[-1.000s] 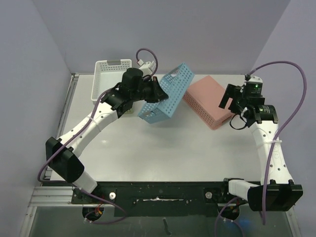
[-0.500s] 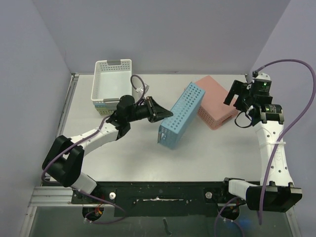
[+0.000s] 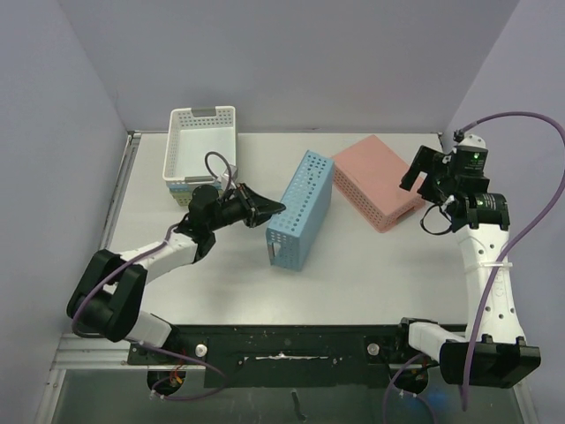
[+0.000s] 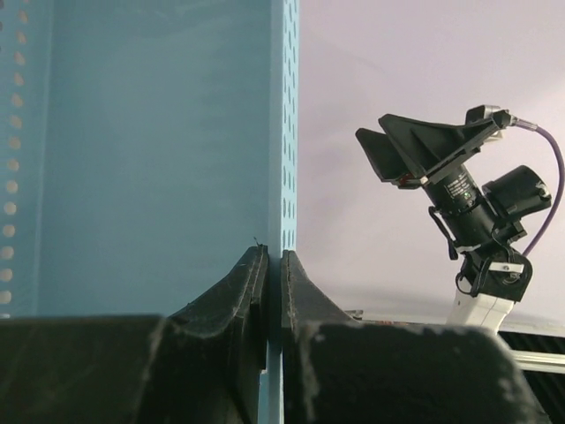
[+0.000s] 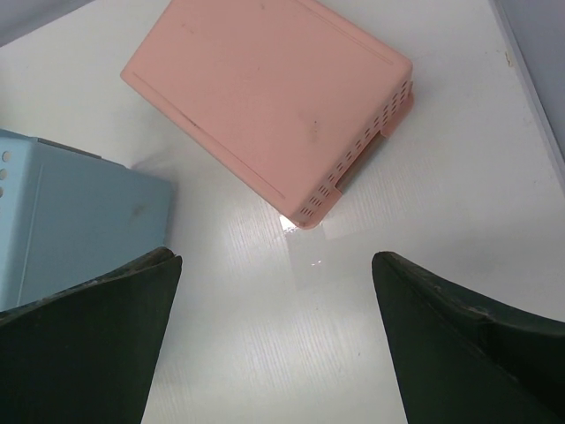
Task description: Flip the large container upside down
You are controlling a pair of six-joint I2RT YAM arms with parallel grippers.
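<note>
At the near edge of the worktop (image 3: 353, 274) the two arms rise from their bases. The left arm lies low and stretched out toward the blue container (image 3: 300, 208), which sits in the middle of the worktop. The left pincer (image 3: 275, 209) meets the container on its left side. Seen from the wrist, its fingers (image 4: 247, 283) are pressed almost together, with a thin slotted wall of the container clamped edge-on between them.

The blue container, the task's own thing, rests on one long side. A perforated wall faces the ceiling, and a short end with a handle slot is turned toward the arms' bases. A smooth, solid face looks to its right.

To the right of the blue container the right arm stands tall, with the right pincer (image 3: 425, 177) held in the air. Its jaws are spread wide and grip nothing.

Just beyond and to the right of the blue container lies a pink container (image 3: 375, 181), base upward and rim down on the worktop. Its left corner is close to the blue one; whether they touch is not clear.

Farthest back, to the left of the blue container and well apart from it, a white basket (image 3: 201, 141) sits upright with its mouth open.
</note>
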